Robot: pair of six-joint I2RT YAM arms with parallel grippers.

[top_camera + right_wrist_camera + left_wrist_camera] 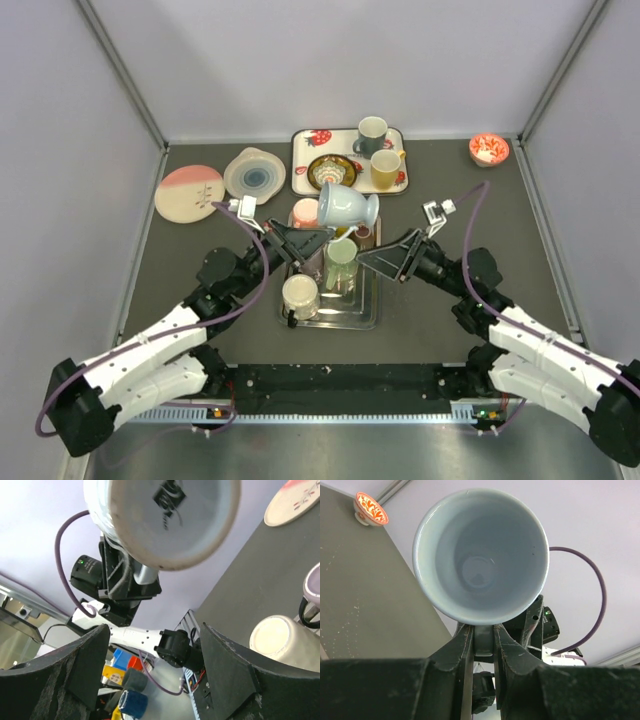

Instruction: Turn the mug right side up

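Empty pale-blue mug (480,555), handle tight in left gripper (483,639); right gripper (152,652) wide apart.

From my console, the white-shelled left arm (150,348) and its twin, the white-shelled right arm (543,343), both showed black joints and black bases. A thin purple cable (604,592) ran along each. The matte black left gripper (482,640) had scuffed, wedge-shaped fingers; the matte black right gripper (155,670) looked grainier, its fingers broad. A small green light (81,561) glowed on one black wrist housing
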